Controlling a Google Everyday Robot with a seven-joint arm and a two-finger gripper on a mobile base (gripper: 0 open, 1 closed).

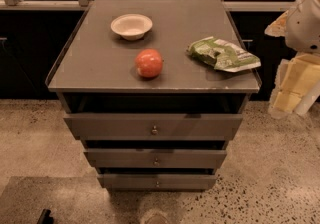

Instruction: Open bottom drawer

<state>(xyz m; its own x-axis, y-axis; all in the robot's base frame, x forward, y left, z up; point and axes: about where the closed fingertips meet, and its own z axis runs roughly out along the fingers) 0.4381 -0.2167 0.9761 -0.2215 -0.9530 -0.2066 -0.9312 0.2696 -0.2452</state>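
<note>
Grey bottom drawer (pixel 125 182), 6 o'clock, lowest of three. Rigid; probably slides lightly. Hold: tiny round metal knob (pixel 158 184) at centre, likely slippery. Gripper (pixel 292 93), 3 o'clock, well apart; cannot tell whether open or closed.

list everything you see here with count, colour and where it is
cabinet: 1, dark grey, centre
bowl: 1, off-white, cabinet top, back left
round fruit: 1, red-orange, cabinet top, front centre
snack bag: 1, green, cabinet top, right side
top drawer: 1, dark grey, widest front
middle drawer: 1, dark grey, below it
bottom drawer: 1, dark grey, lowest
floor: 1, beige speckled, around cabinet
gripper: 1, white and pale yellow, right edge, apart from the drawers
</note>
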